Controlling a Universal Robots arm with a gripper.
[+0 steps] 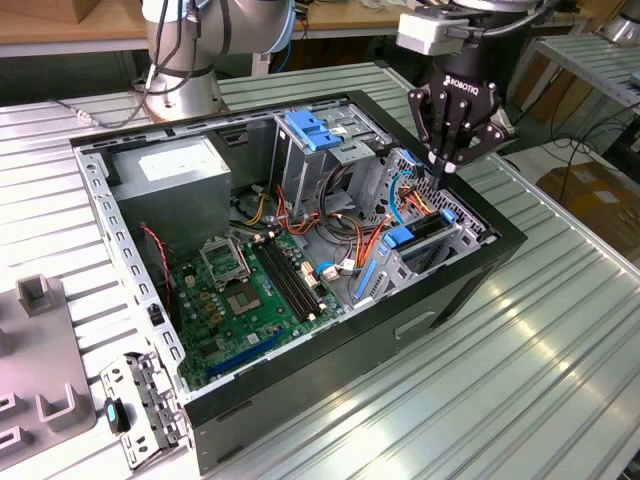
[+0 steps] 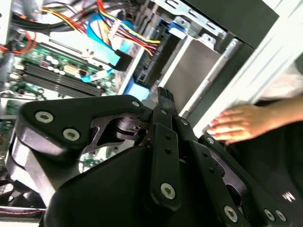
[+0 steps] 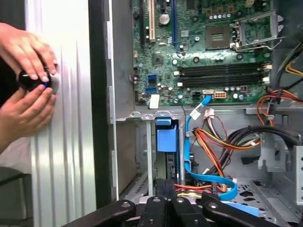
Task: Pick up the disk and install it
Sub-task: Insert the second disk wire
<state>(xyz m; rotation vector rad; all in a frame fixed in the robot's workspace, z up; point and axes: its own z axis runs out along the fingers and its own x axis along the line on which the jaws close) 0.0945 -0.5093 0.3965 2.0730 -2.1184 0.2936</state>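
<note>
The disk (image 1: 424, 233) stands on edge inside the drive cage at the case's front corner, on the exterior view's right; its blue rail tab (image 1: 399, 238) faces the motherboard. In the first wrist view the same blue tab (image 3: 166, 137) sits in the cage slot straight ahead of the fingertips. My gripper (image 1: 443, 172) hangs just above the cage, shut, with its fingers pressed together and nothing visible between them. In the second wrist view the gripper (image 2: 164, 92) points down at the blue-railed slot beside the cage's grey side plate (image 2: 199, 71).
The open computer case (image 1: 470, 270) lies on a ribbed metal table. Inside are the motherboard (image 1: 250, 290), a grey power supply (image 1: 165, 175), a blue bracket (image 1: 315, 130) and loose cables (image 3: 213, 142). A person's hands (image 3: 28, 80) rest on the table beside the case, holding a small black knob.
</note>
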